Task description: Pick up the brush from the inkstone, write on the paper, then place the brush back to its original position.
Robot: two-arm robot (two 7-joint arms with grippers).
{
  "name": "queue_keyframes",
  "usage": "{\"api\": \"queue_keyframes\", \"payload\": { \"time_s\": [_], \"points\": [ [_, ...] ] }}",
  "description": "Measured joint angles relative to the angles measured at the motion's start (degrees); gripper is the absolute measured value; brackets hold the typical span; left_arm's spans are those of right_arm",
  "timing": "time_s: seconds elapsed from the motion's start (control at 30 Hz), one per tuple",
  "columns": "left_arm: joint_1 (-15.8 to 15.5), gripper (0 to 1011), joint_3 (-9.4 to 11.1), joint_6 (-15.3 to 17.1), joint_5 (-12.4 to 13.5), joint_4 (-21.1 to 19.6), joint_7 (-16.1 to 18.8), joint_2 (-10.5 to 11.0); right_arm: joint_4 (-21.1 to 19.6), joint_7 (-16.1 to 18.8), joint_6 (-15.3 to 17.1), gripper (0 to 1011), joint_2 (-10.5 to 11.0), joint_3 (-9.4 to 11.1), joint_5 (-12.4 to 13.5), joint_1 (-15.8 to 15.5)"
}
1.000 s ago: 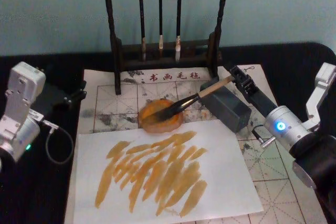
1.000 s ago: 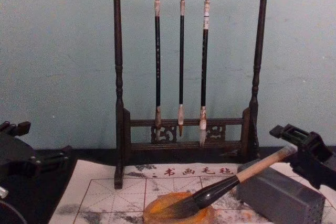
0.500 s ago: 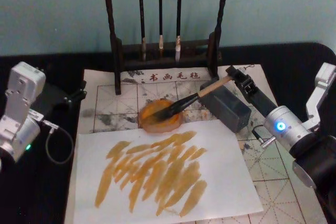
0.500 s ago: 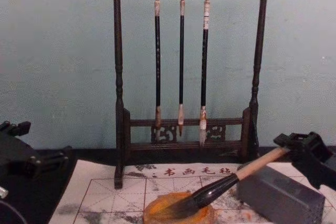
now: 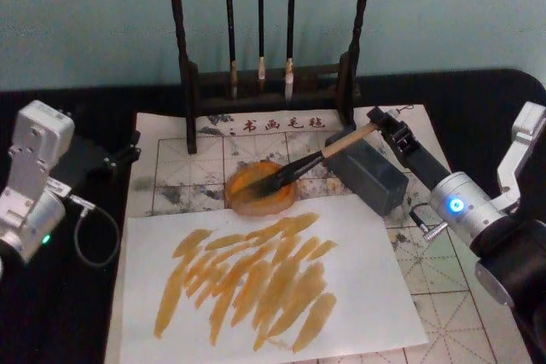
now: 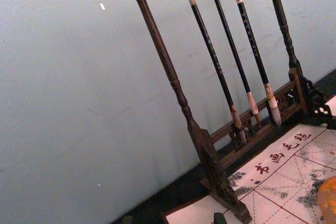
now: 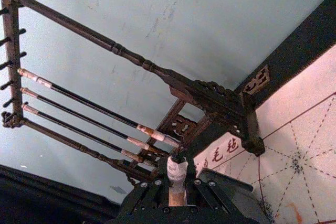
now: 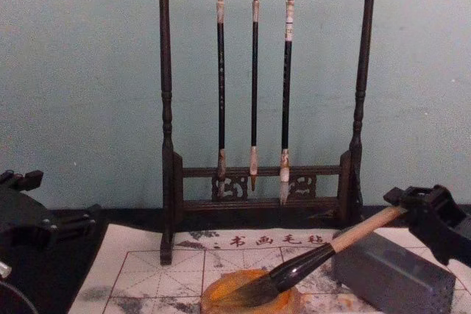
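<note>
The right tool (image 5: 381,128) reaches in from the right over the far part of the counter (image 5: 478,100). It is closed on the pale top end of the brush (image 5: 316,159). In the right wrist view the handle sits pinched between the 2 black fingers (image 7: 149,195).

The brush slopes down and to the left from that grip. Its handle passes over the far end of a grey block (image 5: 375,178), and its dark tuft lies on the round orange inkstone (image 5: 247,200).

The inkstone sits on the paper (image 5: 171,168), a red-gridded sheet with grey smudges and red characters along its far edge. A plain white sheet (image 5: 358,279) streaked with orange strokes lies on the near part of the paper, just in front of the inkstone.

Behind the paper stands a dark wooden rack (image 8: 165,108) with 3 thin brushes (image 8: 254,86) hanging from it.

The left tool (image 5: 119,155) is parked at the paper's left edge, holding nothing; it is fully open.
</note>
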Motion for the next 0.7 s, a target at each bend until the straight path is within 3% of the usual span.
{"api": "queue_keyframes", "payload": {
  "time_s": [0.33,0.7],
  "points": [
    [0.00,1001,0.00,0.00,0.00,0.00,0.00,0.00,-0.06,-0.05,0.01,188,0.07,-0.07,0.10,0.00],
    [0.00,1001,0.00,0.00,0.00,0.00,0.00,0.00,-2.55,-1.39,0.95,188,1.01,0.30,4.22,-0.71]
  ]
}}
